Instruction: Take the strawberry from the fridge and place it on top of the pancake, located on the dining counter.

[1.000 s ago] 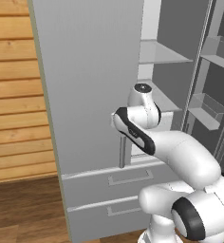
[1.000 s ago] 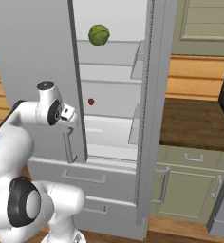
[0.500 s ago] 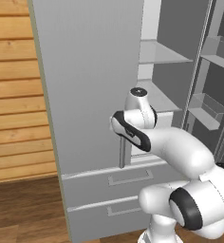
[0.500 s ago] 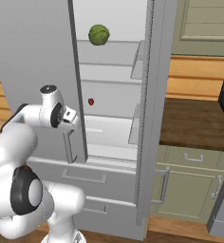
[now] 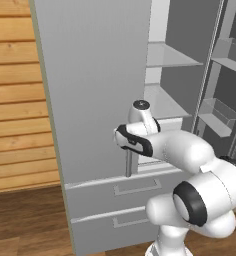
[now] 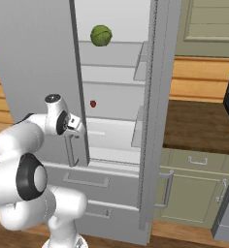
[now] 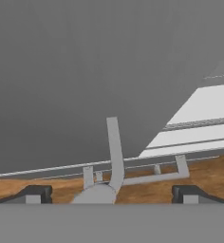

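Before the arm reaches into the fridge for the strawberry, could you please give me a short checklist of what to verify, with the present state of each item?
1. Fridge door swung open, shelves exposed: ok.
2. Strawberry in sight on a middle shelf, nothing in front of it: ok.
3. Gripper open and holding nothing: ok.
4. Gripper clear of the door handle: not ok; in the hand view the bar rises between the open fingertips.
5. Green leafy ball out of the way, on a higher shelf than the berry: ok.
6. Free path around the door edge to the shelf: cannot tell.
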Tool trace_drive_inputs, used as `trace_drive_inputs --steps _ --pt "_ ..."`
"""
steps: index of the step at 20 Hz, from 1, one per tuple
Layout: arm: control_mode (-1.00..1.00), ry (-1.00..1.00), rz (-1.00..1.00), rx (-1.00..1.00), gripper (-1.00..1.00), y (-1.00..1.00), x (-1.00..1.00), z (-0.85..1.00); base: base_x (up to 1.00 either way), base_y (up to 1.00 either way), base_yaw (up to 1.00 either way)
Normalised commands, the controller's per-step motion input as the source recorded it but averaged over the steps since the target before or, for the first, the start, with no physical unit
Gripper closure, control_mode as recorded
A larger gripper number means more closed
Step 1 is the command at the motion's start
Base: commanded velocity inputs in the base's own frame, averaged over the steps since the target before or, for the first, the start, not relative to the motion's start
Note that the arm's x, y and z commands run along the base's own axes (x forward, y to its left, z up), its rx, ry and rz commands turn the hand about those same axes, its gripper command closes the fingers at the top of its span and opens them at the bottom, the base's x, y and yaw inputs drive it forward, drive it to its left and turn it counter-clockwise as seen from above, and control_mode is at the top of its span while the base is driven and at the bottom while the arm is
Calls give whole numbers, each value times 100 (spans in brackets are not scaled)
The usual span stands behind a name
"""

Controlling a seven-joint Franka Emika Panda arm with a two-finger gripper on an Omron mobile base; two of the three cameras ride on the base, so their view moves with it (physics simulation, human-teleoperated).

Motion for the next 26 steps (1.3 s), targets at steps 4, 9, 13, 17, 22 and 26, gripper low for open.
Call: trace_drive_inputs --steps 4,9,13,17,22,26 --pt "-100 0 0 0 -100 0 14 -33 0 0 0" --pt "-100 0 0 0 -100 0 16 -18 0 0 0" --pt "-100 0 0 0 -100 0 0 -4 0 0 0" --pt "-100 0 0 0 100 0 0 -2 0 0 0" --pt "-100 -1 -2 0 100 6 -7 0 0 0 0" --pt "-100 0 -10 0 100 8 -38 0 0 0 0"
